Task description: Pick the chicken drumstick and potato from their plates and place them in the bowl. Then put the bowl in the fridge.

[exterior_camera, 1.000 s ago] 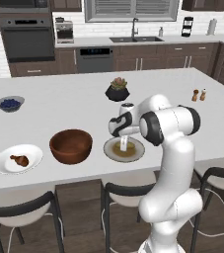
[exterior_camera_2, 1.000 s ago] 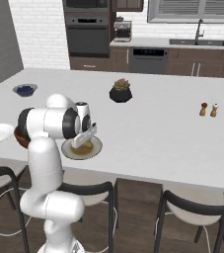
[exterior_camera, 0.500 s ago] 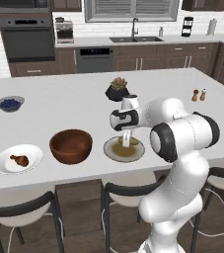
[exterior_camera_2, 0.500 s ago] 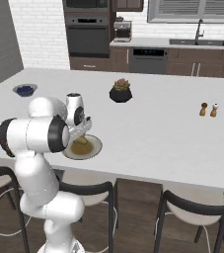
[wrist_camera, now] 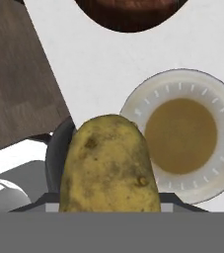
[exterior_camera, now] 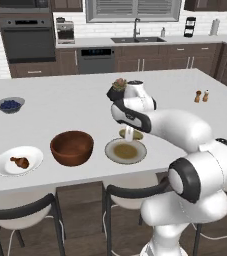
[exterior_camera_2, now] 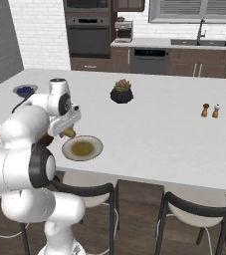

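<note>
The gripper (exterior_camera: 129, 133) is closed on the oblong yellowish-tan potato (wrist_camera: 108, 165), holding it just above the grey-rimmed plate with a tan-olive centre (exterior_camera: 113, 155) on the white desk (exterior_camera: 75, 107). The potato hides the fingertips in the hand view, where the reddish-brown wooden bowl (exterior_camera: 72, 148) is cut off at the top edge. The reddish-brown chicken drumstick (exterior_camera: 19, 161) lies on the plain white plate (exterior_camera: 4, 169).

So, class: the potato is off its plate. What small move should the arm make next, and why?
Probably carry the potato sideways to above the wooden bowl. The hand grips it, lifted clear of the grey-rimmed plate, and the bowl beside that plate looks empty; the drumstick lies on the white plate.
</note>
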Robot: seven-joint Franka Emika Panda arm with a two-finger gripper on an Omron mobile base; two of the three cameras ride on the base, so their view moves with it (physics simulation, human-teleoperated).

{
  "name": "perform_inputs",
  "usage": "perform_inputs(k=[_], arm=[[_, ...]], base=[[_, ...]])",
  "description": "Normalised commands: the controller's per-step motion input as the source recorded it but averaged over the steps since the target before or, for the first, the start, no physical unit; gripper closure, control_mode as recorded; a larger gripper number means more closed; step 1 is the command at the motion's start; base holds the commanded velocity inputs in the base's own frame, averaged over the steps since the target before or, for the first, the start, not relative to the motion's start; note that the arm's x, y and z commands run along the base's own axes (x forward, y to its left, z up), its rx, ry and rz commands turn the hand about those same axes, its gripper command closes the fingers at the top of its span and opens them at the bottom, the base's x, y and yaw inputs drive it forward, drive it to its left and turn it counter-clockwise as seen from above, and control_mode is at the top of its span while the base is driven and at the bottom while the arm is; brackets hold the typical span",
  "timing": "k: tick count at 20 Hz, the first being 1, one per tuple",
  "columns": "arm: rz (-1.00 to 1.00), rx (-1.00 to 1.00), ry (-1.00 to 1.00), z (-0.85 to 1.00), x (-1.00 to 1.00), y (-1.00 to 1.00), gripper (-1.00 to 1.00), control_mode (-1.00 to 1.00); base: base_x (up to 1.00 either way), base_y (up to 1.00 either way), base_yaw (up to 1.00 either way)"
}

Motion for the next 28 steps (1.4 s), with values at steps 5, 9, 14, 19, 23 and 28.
perform_inputs(k=[5,9,14,19,23,28], arm=[[0.0,0.02,0.0,0.62,-0.38,0.62,1.0,-1.0],[0.0,0.05,0.11,0.14,-0.05,0.83,1.0,-1.0],[0.0,0.04,0.01,0.0,0.12,0.85,1.0,-1.0],[0.0,0.0,0.01,0.0,0.41,0.87,1.0,-1.0],[0.0,0.0,0.03,0.0,0.5,0.28,1.0,-1.0],[0.0,0.0,0.0,-0.19,0.55,0.12,1.0,-1.0]], base=[[0.0,0.0,0.0],[0.0,0.0,0.0],[0.0,0.0,0.0],[0.0,0.0,0.0],[0.0,0.0,0.0],[0.0,0.0,0.0]])
